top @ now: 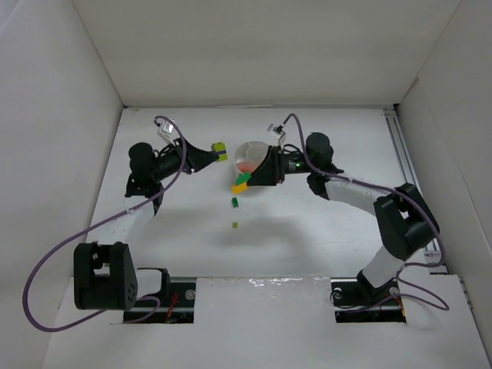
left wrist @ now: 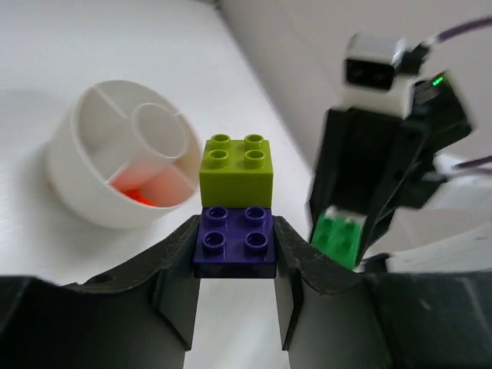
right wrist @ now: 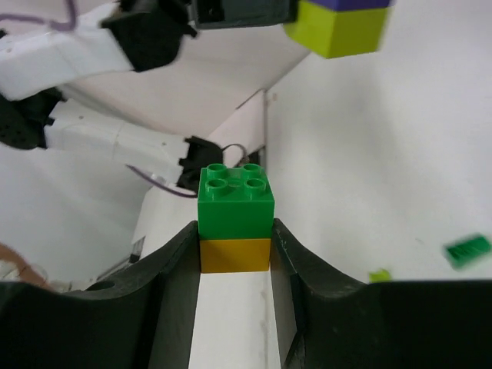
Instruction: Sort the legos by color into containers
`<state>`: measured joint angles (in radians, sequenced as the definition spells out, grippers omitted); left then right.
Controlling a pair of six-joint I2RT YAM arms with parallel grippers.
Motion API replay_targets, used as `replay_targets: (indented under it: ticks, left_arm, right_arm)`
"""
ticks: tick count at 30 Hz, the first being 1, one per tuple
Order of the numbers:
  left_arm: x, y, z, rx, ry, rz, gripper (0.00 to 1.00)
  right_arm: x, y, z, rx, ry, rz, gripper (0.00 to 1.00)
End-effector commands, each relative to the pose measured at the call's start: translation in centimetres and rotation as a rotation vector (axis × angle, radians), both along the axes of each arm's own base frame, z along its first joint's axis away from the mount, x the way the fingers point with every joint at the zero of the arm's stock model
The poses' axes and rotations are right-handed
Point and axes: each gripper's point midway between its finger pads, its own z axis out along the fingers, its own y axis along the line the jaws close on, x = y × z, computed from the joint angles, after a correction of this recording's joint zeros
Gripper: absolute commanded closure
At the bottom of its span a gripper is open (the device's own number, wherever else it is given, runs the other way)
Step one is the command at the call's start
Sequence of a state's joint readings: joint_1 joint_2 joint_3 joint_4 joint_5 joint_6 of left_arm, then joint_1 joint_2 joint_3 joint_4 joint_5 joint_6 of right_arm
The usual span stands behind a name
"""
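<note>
No text, label, brand, number or sign can be read in any view. The studs of the lime brick (left wrist: 235, 167), the purple brick (left wrist: 235, 240) and the green brick (right wrist: 235, 201) are too blurred to show lettering, and so is the side of the yellow brick (right wrist: 234, 255).

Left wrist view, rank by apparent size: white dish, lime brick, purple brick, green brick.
1. white dish, largest by far.
2. lime brick and purple brick: they look alike, and purple sits nearer the camera, so not ranked.
3. green brick: looks smallest, but it is farther off and partly hidden.
</note>
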<state>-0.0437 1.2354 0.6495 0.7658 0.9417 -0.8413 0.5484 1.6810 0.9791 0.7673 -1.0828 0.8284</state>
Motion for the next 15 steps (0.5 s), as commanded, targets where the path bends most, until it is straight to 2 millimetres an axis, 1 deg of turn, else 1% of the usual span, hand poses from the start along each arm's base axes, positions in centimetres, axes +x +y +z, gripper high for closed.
replay_targets:
  ticks: [1, 2, 3, 4, 5, 6, 7, 8, 9, 10, 11, 12, 13, 15]
  left_arm:
    - [-0.5, 1.5, -3.1, 0.356, -0.075, -0.039, 1.00]
    - [-0.7, 1.5, -4.1, 0.486, -0.174, -0.074, 1.00]
    - [-1.4, 2.1, -5.9, 0.564, -0.117, -0.085, 1.00]
    - [-1.1, 2.6, -6.2, 0.617, -0.133, -0.086, 1.00]
    - [-1.5, 2.7, -6.9, 0.660, -0.139, -0.102, 1.00]
    - [-1.9, 3.3, -8.3, 0.721, -0.138, -0.133, 1.00]
    - [-1.7, 4.0, -8.7, 0.773, -0.140, -0.121, 1.00]
    - [-1.9, 4.5, -9.8, 0.813, -0.123, -0.133, 1.00]
    - [-2.1, 4.9, -11.0, 0.851, -0.100, -0.155, 0.99]
    - [-2.8, 5.5, -12.2, 0.915, -0.091, -0.192, 0.99]
    - [-2.7, 6.0, -12.8, 0.950, -0.080, -0.188, 0.98]
    - [-2.5, 6.5, -13.2, 0.984, -0.073, -0.190, 0.98]
    - [-2.5, 7.0, -13.9, 1.018, -0.058, -0.195, 0.95]
    - [-3.0, 7.1, -14.8, 1.049, -0.051, -0.237, 0.93]
  right_arm:
    - [2.3, -4.1, 0.4, -0.028, -0.068, -0.085, 0.95]
    - [2.7, -4.9, 0.2, -0.045, -0.116, -0.106, 0.96]
    - [3.0, -5.7, -0.6, -0.094, -0.072, -0.120, 0.96]
    - [4.1, -6.7, -0.9, -0.123, -0.084, -0.168, 0.96]
    - [4.4, -7.2, -0.3, -0.135, -0.165, -0.174, 0.96]
    - [4.6, -7.7, -1.1, -0.172, -0.129, -0.189, 0.96]
    - [5.1, -8.3, -1.0, -0.184, -0.143, -0.222, 0.96]
    - [5.3, -8.4, -1.0, -0.193, -0.146, -0.232, 0.96]
    - [5.4, -8.5, -0.4, -0.197, -0.178, -0.242, 0.96]
    - [5.3, -9.0, -0.8, -0.219, -0.169, -0.253, 0.96]
    - [5.5, -9.1, -0.8, -0.234, -0.182, -0.256, 0.96]
    - [5.6, -9.4, -0.5, -0.248, -0.246, -0.261, 0.96]
    - [5.0, -9.7, -0.9, -0.278, -0.228, -0.246, 0.96]
    - [4.4, -9.2, -1.4, -0.313, -0.263, -0.216, 0.96]
